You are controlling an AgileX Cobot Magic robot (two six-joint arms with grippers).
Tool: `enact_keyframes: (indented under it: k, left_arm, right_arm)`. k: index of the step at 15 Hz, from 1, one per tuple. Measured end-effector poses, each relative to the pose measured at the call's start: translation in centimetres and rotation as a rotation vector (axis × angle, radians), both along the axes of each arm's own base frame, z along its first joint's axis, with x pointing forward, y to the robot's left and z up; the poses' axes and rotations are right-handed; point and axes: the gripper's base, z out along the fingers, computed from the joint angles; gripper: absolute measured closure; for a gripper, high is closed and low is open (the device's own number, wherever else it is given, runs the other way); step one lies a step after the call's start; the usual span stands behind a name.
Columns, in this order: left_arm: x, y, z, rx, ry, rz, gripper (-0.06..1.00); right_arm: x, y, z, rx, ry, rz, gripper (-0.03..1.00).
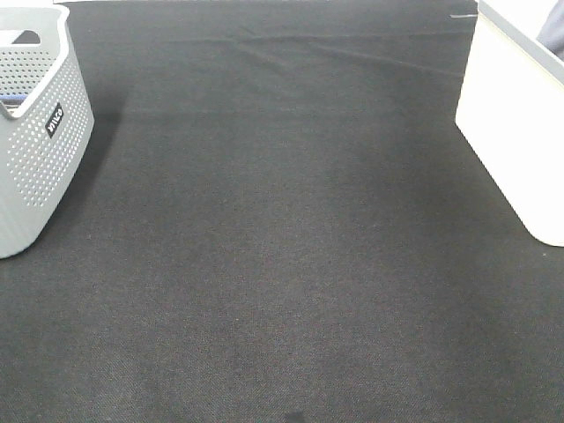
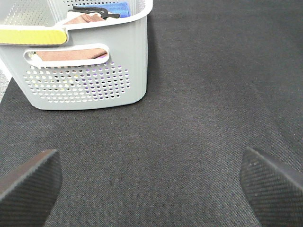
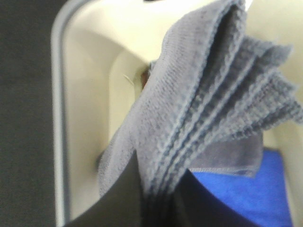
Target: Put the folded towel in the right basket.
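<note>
In the right wrist view my right gripper (image 3: 158, 201) is shut on a folded grey towel (image 3: 203, 109) and holds it over the inside of the white right basket (image 3: 85, 118). A blue cloth (image 3: 246, 189) lies in that basket below the towel. In the high view the right basket (image 1: 515, 123) stands at the right edge; neither gripper shows there, but a bit of the towel does. My left gripper (image 2: 151, 182) is open and empty, high over the black cloth, facing the grey left basket (image 2: 85, 71).
The grey perforated left basket (image 1: 35, 132) stands at the far left and holds brown and blue cloths (image 2: 94, 14). A black cloth (image 1: 282, 264) covers the table between the two baskets.
</note>
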Motion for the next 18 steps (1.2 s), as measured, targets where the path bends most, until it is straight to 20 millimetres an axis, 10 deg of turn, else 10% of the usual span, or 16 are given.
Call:
enact_keyframes:
  k: [3, 5, 9, 11, 14, 18]
  left_arm:
    - [0.0, 0.0, 0.0, 0.0, 0.0, 0.0, -0.02]
    - [0.0, 0.0, 0.0, 0.0, 0.0, 0.0, -0.02]
    - [0.0, 0.0, 0.0, 0.0, 0.0, 0.0, -0.02]
    - [0.0, 0.0, 0.0, 0.0, 0.0, 0.0, -0.02]
    - [0.0, 0.0, 0.0, 0.0, 0.0, 0.0, -0.02]
    - [0.0, 0.0, 0.0, 0.0, 0.0, 0.0, -0.02]
  right_arm:
    - [0.8, -3.3, -3.7, 0.062, 0.064, -0.068, 0.82]
    - [0.6, -5.3, -4.7, 0.091, 0.077, -0.106, 0.56]
    - [0.7, -5.3, -4.7, 0.097, 0.07, -0.083, 0.18]
    - [0.5, -5.0, -3.9, 0.122, 0.047, -0.076, 0.15]
    - [-0.5, -2.8, 0.0, 0.122, -0.033, -0.036, 0.15]
    - [-2.2, 4.8, 5.5, 0.081, -0.135, 0.117, 0.15]
